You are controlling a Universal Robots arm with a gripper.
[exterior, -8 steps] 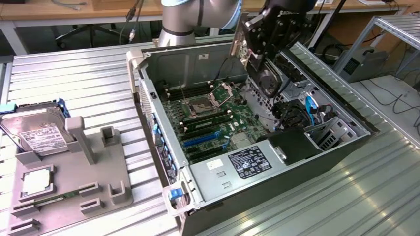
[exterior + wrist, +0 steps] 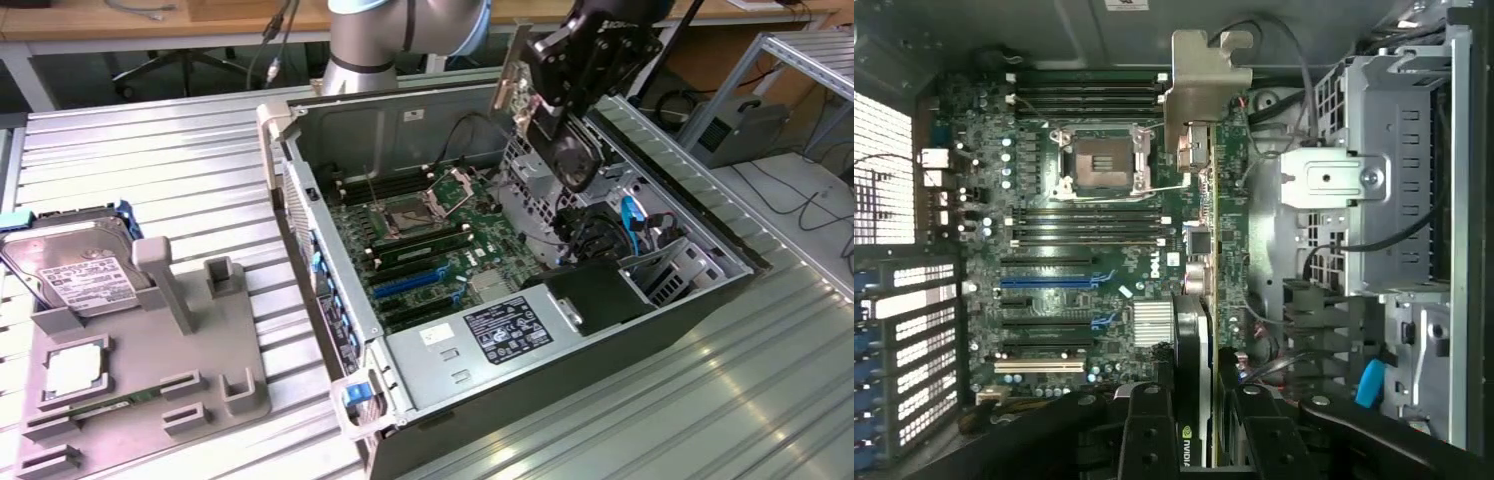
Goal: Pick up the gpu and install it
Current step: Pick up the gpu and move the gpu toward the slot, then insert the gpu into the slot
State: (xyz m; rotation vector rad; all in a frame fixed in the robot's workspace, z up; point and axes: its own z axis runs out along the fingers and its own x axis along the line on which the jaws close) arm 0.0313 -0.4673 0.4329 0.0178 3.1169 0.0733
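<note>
Partly closed, the end effector (image 2: 1199, 432) clamps the gpu (image 2: 1192, 330) edgewise.

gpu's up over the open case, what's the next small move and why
Probably carry the gpu, clamped in the gripper, across toward the blue expansion slots before lowering. It hangs above the motherboard beside the cpu socket, not yet lined up over any slot.

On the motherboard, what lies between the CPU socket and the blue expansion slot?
In the wrist view, a bank of black memory slots, then one black expansion slot, lie between the CPU socket and the blue expansion slot.
</note>
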